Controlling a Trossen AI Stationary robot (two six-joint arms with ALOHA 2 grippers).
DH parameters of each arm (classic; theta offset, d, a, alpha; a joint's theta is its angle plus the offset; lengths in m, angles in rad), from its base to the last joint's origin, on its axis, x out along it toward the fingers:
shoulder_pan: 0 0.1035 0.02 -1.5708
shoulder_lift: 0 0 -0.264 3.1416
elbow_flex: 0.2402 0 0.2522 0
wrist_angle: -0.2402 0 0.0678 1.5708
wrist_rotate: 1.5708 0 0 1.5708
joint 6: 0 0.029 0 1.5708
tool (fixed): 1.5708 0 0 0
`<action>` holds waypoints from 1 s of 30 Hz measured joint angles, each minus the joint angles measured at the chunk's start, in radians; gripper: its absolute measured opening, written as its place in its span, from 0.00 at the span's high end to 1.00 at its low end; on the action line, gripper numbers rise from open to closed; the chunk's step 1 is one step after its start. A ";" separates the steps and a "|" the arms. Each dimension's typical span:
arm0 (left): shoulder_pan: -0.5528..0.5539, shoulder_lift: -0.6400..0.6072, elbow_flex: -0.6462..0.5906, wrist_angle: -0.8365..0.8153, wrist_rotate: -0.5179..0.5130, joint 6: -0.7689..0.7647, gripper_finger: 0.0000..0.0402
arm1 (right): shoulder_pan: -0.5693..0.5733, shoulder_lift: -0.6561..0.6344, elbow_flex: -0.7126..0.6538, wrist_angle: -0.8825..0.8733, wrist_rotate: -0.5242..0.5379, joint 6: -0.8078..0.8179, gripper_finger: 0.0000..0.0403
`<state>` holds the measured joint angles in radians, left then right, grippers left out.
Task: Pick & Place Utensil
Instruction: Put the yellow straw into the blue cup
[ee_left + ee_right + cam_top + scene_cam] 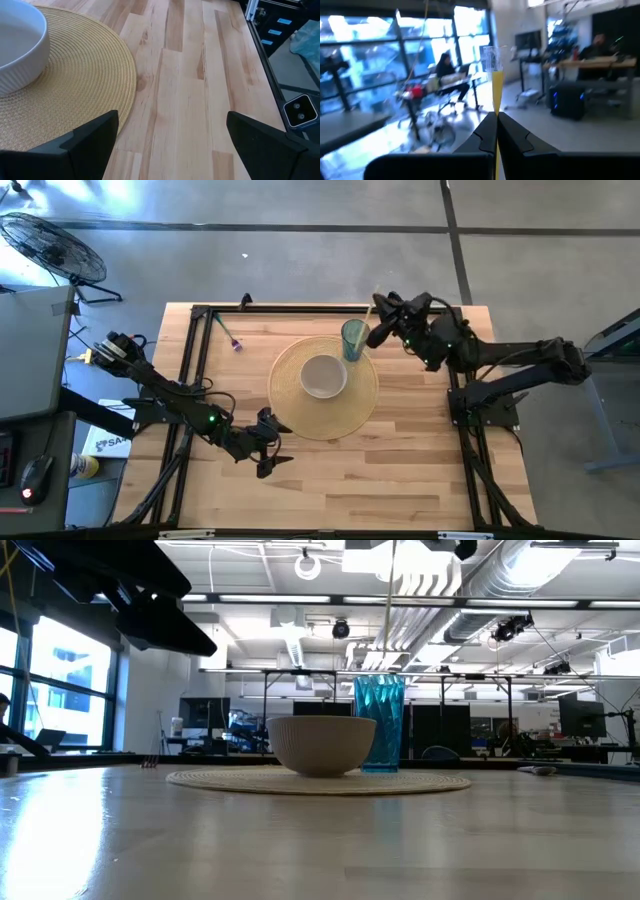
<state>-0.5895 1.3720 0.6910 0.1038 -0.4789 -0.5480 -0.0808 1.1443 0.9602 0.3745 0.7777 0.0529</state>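
A thin yellow utensil (388, 610) hangs upright over the ribbed blue cup (354, 339), with its lower end at the cup's rim (380, 680); whether it is inside I cannot tell. The cup and a white ribbed bowl (323, 375) stand on a round woven placemat (290, 405). My right gripper (383, 318), beside the cup on its far right, is shut on the utensil. My left gripper (268, 444) hovers open over bare wood at the placemat's near left edge (125, 85). My right gripper pinches the yellow utensil's handle (496, 107) between its two shut fingers (512, 132), which lie across it and come roughly level from the table's right. The utensil is lifted clear and stands about upright. Its pale end (490, 57) sticks up past the fingertips.
A second utensil with a purple end (229, 333) lies on the wood near the far left corner. Black frame rails (196, 340) run along the table's left, far and right sides. Bare wood (400, 470) lies toward the near edge. People sit in the room behind (444, 70).
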 joint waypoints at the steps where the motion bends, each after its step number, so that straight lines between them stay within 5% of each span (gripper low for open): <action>1: 0.000 0.000 0.000 -0.001 0.000 0.000 0.09 | -0.016 0.005 -0.021 0.054 -0.002 -0.014 1.00; 9: 0.000 0.000 0.000 -0.001 0.000 0.000 0.09 | -0.129 0.052 -0.165 0.393 -0.062 -0.079 1.00; 18: 0.000 0.000 0.000 0.000 0.000 0.000 0.09 | -0.150 0.054 -0.276 0.377 -0.180 -0.082 0.99; 30: 0.000 0.000 0.000 0.000 0.000 0.000 0.09 | -0.150 0.054 -0.307 0.254 -0.213 -0.038 0.96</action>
<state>-0.5896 1.3720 0.6914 0.1035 -0.4789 -0.5480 -0.2310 1.1980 0.6529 0.6283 0.5647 0.0145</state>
